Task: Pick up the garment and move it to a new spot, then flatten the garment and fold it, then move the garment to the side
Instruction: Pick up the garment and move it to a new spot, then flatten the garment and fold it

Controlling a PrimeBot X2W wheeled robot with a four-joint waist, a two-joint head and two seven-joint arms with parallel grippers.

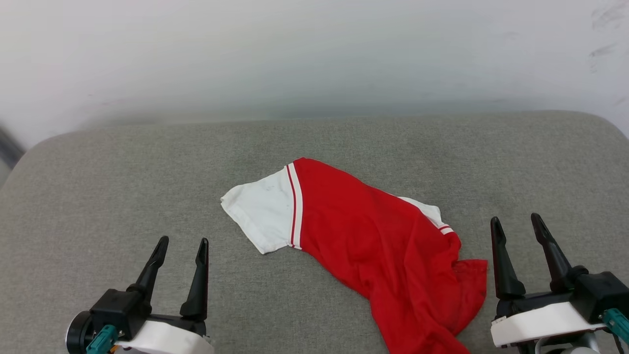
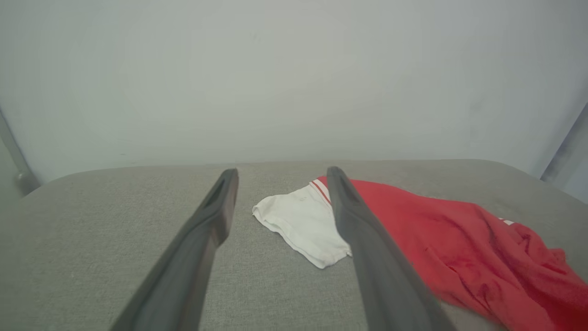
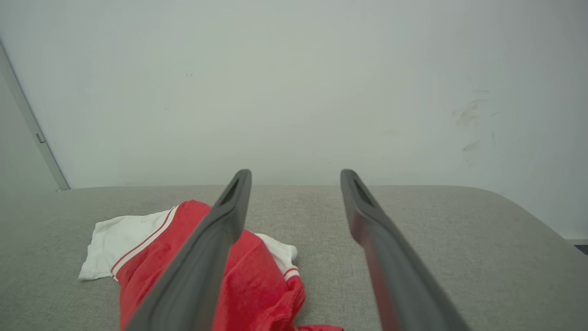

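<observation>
Red jersey cloth, one piece: the garment [image 1: 373, 236] lies bunched and unfolded on the grey fabric-covered desk [image 1: 98, 187], right of centre and toward the near edge. Its lower part runs out of the bottom of the head view, so whether it hangs over the edge cannot be told.

Condition of the garment: rumpled, with the body twisted into ridges. One white sleeve [image 1: 263, 211] is spread flat on its left side. The second sleeve [image 1: 427, 211] is mostly tucked under red cloth. No chest print is visible.

Left gripper [image 1: 184, 241]: jaws apart, holding nothing, near the flat sleeve but apart from it. Right gripper [image 1: 515, 219]: jaws apart, holding nothing, just beside the garment's right edge with no contact seen.

Progress, as judged: no step appears complete. The garment is neither lifted, flattened nor folded. Picking it up, moving it to a new spot, smoothing, folding and moving it to the side all appear to remain.

Count: one garment, two sleeves, two grippers with two fingers each, one desk and one pale wall [image 1: 314, 49] behind it.
</observation>
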